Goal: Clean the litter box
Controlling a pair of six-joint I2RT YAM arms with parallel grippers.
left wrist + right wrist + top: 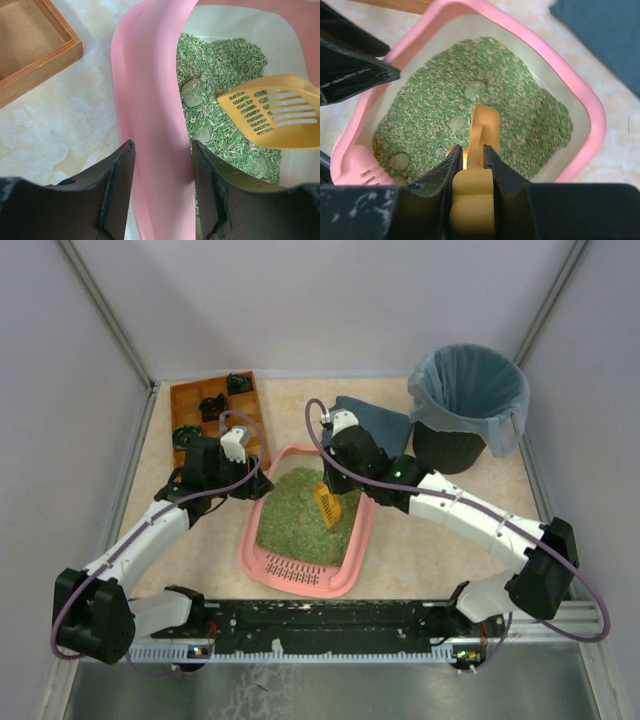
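Left gripper (162,150): I see its jaws set astride the long side wall of the litter box (150,100), one finger on the table side and the other over the litter (220,65), with both pads still closing on the pink plastic, so the wall is not yet pinched between them. Ahead of the inner finger and to its right, the slotted blade of a yellow scoop (275,115) hangs just over the green granules. Several rounded grey-green lumps (191,92) lie between that blade and the wall. Beyond the outer finger, off to the left, is a corner of the wooden tray (45,65), which stands apart from the box on the pale table (65,135). Right gripper (472,152): its fingers are closed tight on the scoop's handle, which runs straight out from the fingertips towards the middle of the litter. The box lies directly beneath and ahead of this gripper, with its slotted grille end to the lower left. From the top view, I read the two grippers as facing each other across the far end of the box. The black bin (450,445) stands behind the right gripper, well apart from it.
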